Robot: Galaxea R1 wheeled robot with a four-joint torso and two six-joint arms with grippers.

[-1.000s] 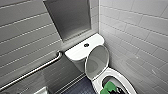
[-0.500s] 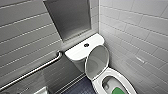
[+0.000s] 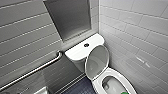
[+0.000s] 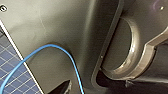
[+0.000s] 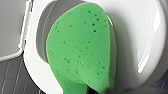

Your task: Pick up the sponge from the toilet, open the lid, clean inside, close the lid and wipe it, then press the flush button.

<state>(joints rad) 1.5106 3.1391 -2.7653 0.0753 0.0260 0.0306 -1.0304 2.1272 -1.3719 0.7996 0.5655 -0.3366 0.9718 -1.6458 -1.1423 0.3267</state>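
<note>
The right claw (image 5: 98, 90) seems clamped on the narrow end of the sponge (image 5: 80, 47), though its dark tips are blurred and mostly cut off. The sponge hangs over the toilet (image 3: 117, 75), across its rim and the bowl's opening. Its long axis runs away from the claw, with the broad face towards the wrist camera. The lid (image 3: 97, 61) stands raised against the tank (image 3: 80, 51).

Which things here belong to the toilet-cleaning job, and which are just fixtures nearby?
Job: sponge, toilet, raised lid, flush button.
Just there: wall grab bar, metal panel above the tank.
</note>
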